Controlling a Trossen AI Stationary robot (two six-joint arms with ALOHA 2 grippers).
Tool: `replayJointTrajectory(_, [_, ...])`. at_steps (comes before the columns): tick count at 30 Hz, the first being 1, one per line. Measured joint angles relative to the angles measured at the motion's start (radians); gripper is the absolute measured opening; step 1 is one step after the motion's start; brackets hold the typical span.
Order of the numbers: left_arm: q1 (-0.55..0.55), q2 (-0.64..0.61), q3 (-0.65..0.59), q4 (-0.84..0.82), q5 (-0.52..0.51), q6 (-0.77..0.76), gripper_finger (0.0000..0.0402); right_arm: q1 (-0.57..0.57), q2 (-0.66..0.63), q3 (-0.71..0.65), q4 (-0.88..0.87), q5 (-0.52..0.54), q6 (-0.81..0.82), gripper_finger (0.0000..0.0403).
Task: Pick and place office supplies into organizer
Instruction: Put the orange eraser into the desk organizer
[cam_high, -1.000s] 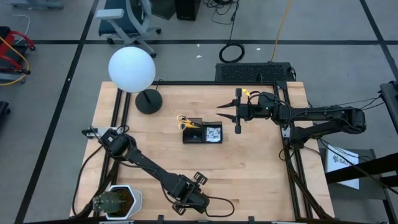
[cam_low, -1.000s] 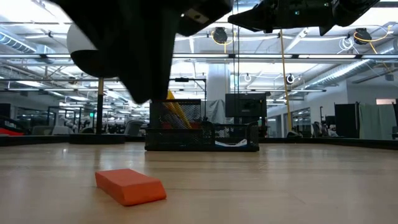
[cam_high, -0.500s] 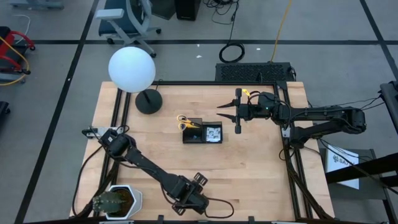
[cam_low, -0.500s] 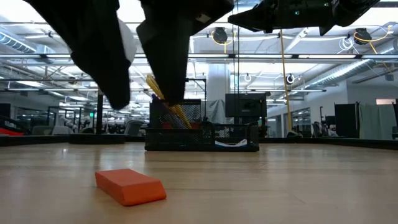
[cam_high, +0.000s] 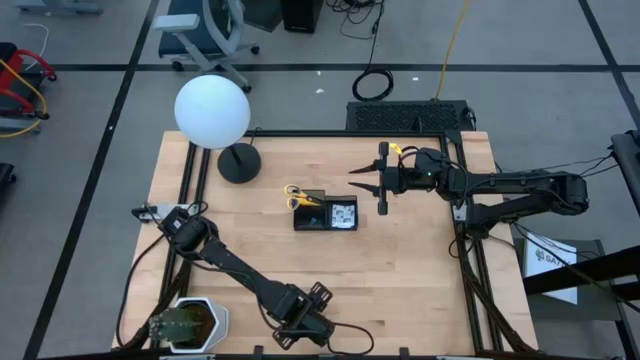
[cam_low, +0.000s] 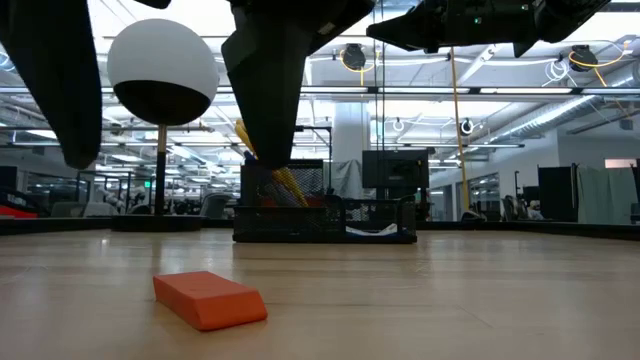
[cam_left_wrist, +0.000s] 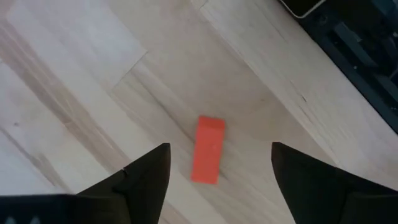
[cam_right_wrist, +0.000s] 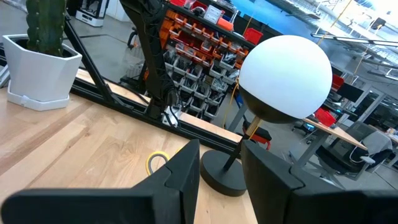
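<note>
While the scissors (cam_high: 297, 194) already stand handle-up in the organizer (cam_high: 324, 214) at the middle of the table (cam_high: 420, 270), the small red eraser (cam_left_wrist: 208, 150) is not yet picked up: it lies flat on the bare wood at the near edge, close to the front rail. From where I stand the left gripper (cam_left_wrist: 217, 171) hangs right above it with its fingers spread wide, one on each side of the eraser and touching nothing. So part of the job looks done and this piece is left; something pale lies in the organizer's other compartment, but I can't tell what. The right gripper (cam_high: 370, 183) waits in the air just beside the organizer; its fingers are parted with nothing between them. As for room, the wood between eraser and organizer lies open. The lamp (cam_high: 212, 112) stands well apart at the far left corner, and a potted cactus (cam_high: 178, 324) sits off the near left corner
</note>
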Motion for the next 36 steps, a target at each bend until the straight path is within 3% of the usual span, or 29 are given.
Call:
replayJointTrajectory(12, [0.021, 0.033, -0.001, 0.004, 0.072, 0.09, 0.0231, 0.0, 0.0, 0.0, 0.0, 0.0, 0.0, 0.011])
replayJointTrajectory(22, [0.026, 0.093, -0.002, 0.007, 0.005, 0.133, 0.023, 0.0, 0.0, 0.0, 0.0, 0.0, 0.0, 0.011])
replayJointTrajectory(30, [0.04, 0.088, -0.049, 0.032, 0.092, 0.127, 0.0229, 0.0, 0.0, 0.0, -0.007, 0.0, 0.0, 0.011])
replayJointTrajectory(36, [0.047, 0.09, -0.06, 0.042, 0.097, 0.144, 0.0229, 0.0, 0.0, 0.0, -0.007, 0.0, 0.0, 0.011])
